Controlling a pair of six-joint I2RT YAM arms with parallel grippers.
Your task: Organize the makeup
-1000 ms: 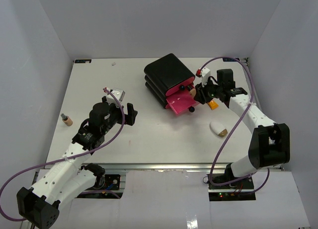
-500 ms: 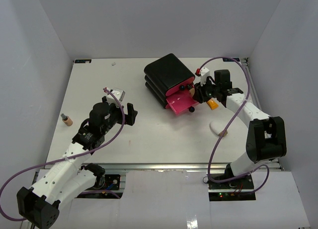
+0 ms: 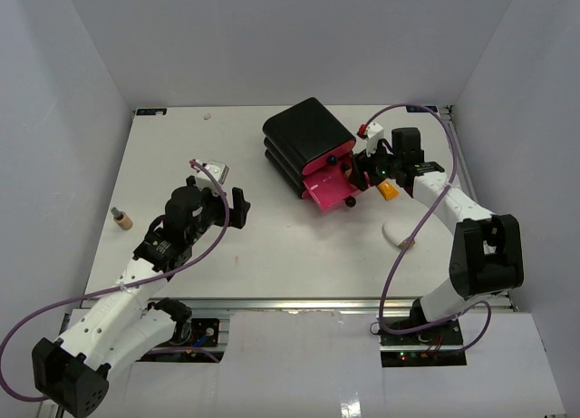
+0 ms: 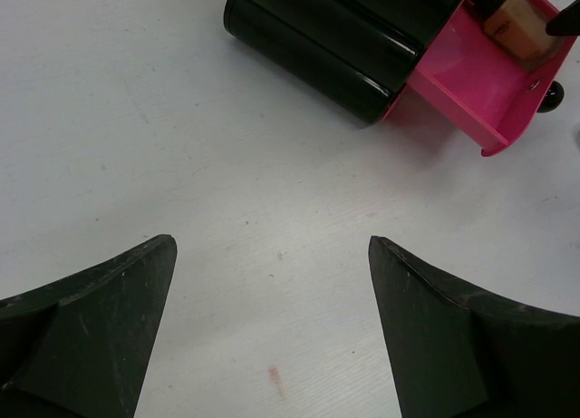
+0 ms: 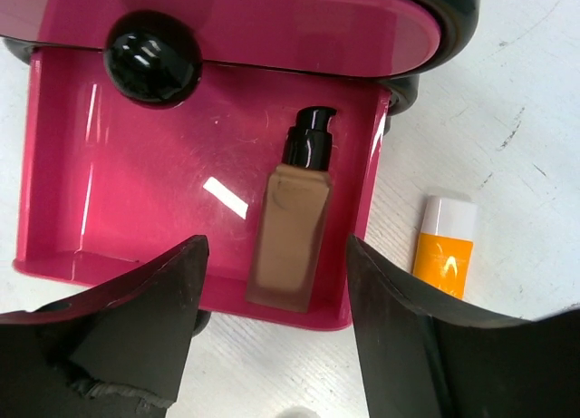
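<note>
Pink drawer (image 5: 136,182) of the black box (image 3: 304,132) is holding one tan bottle (image 5: 294,228); I am counting three left: orange tube (image 5: 446,247) just beside the box, white oval tube (image 3: 399,234) near it, second tan bottle (image 3: 121,218) well apart, none obstructed. Over the drawer my right gripper (image 5: 272,291), like my left gripper (image 4: 272,327), is gaping wide, empty.

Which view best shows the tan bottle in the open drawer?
Right wrist: the whole tan bottle lies flat in the pink drawer, with nothing covering it. Left wrist catches only part of it at the frame's corner; the top view barely shows it.
</note>
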